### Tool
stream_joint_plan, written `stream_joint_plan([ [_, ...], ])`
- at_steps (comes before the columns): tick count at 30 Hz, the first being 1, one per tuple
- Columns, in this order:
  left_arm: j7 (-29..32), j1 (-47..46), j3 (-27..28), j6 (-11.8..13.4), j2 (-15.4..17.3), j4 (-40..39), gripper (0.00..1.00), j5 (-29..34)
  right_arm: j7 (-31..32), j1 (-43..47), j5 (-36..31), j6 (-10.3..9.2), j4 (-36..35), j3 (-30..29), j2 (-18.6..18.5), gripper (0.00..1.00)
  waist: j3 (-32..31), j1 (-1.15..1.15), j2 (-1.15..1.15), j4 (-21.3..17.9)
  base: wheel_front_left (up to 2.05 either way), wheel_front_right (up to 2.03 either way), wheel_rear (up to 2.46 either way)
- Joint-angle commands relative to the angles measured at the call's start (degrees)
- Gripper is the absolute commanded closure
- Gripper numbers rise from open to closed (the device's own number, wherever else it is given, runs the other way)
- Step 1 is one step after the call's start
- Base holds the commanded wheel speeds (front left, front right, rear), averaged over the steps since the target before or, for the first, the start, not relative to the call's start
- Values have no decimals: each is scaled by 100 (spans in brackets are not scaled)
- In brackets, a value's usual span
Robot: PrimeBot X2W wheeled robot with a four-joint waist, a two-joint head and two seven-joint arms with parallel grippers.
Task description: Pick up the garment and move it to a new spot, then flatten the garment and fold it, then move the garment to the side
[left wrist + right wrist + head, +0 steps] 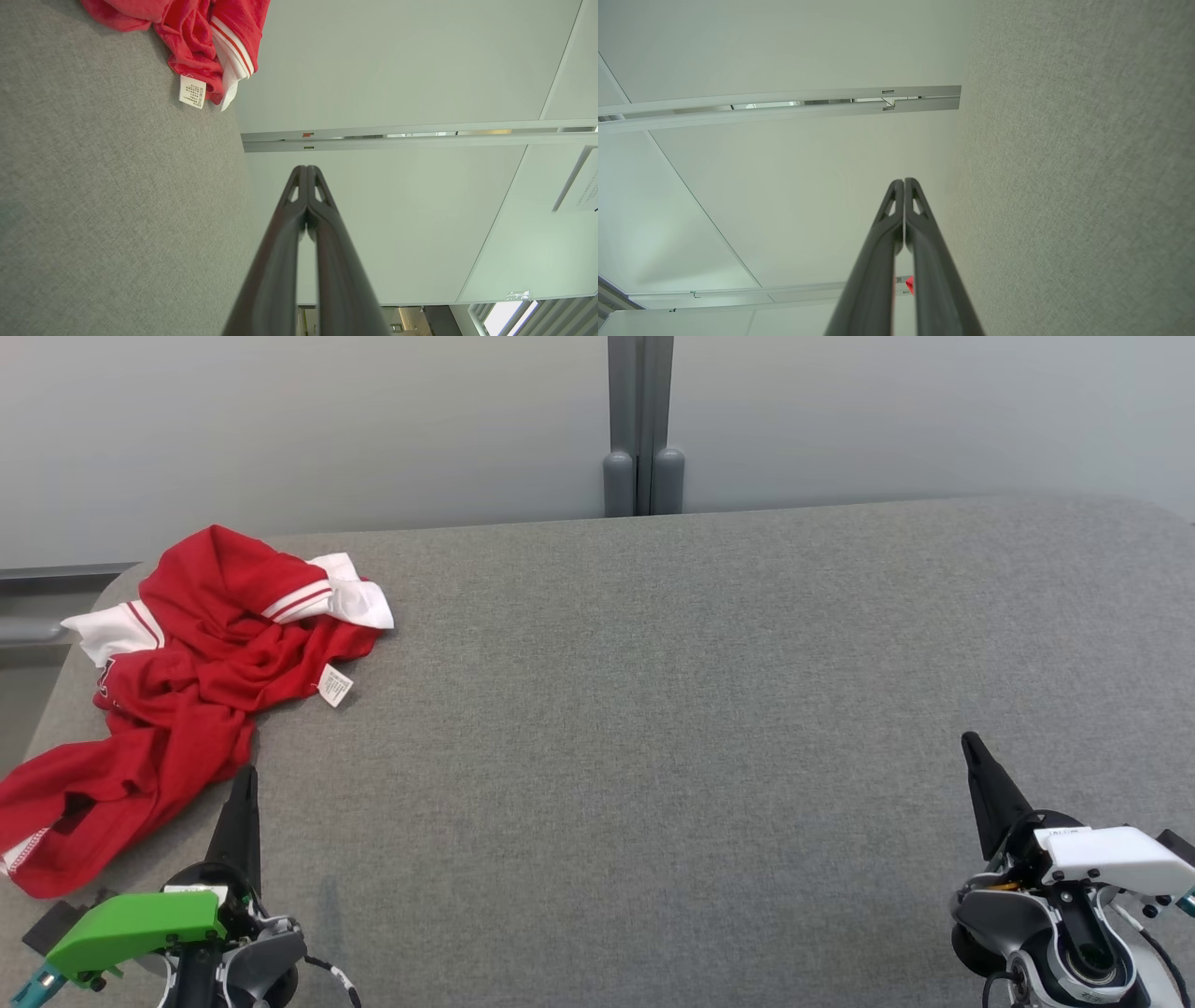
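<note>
Nearest, the left gripper (245, 789) with its two long dark fingers pressed together holds nothing. The right gripper (973, 751) is likewise clenched and empty at the opposite near corner. Both look parked, as if waiting before the first reach. Between and beyond them spreads the grey woven-fabric tabletop (653, 709). The crumpled red jersey with white striped cuffs (187, 681) lies heaped towards the table's far left corner, just ahead of the left gripper's fingers but apart from them, its white care label (334, 685) turned outward. Being closest, that arm seems the likely one to pick it up. Behind stands a pale wall panel (327, 420).
</note>
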Motion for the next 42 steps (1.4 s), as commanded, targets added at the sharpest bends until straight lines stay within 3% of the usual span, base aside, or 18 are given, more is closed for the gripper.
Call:
stream_joint_plan([
  [1,12,-64,-1,-20,6,-9,100,-16,19,-38,-18,0,9,-2,-6,100,0,0,0,0,0,0,0],
  [42,12,-65,0,-20,6,-9,100,-16,18,-39,-18,0,9,-1,-6,100,0,0,0,0,0,0,0],
])
